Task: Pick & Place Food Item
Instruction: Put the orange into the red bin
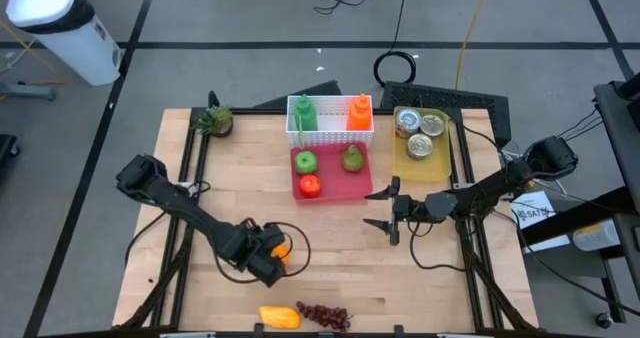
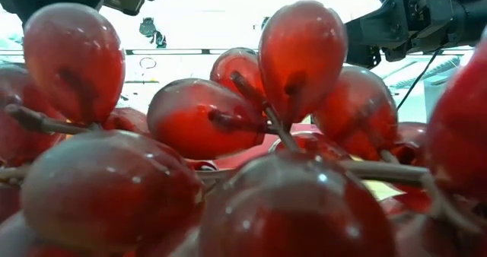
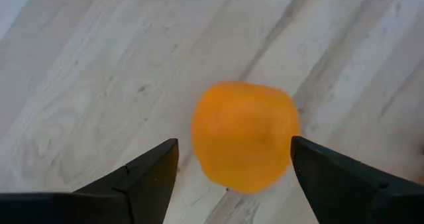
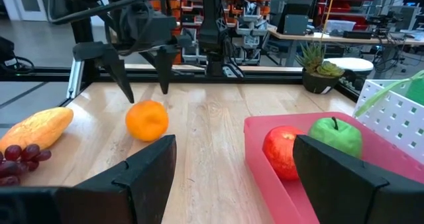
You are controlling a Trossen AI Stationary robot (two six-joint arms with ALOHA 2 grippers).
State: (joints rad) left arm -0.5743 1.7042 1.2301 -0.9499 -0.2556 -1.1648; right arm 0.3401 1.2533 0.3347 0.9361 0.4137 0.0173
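Right now my left gripper [image 3: 233, 159] has its jaws spread, both fingers still above the orange [image 3: 245, 136], which sits on the table [image 3: 99, 85] below them, not yet pinched. My worry: closing off-centre would squirt this round fruit sideways, since nothing braces it. It's near-spherical, so I can't call a long axis or facing. Further out, my right gripper [image 1: 392, 208] waits with jaws spread beside the red tray [image 1: 335, 183], holding nothing.
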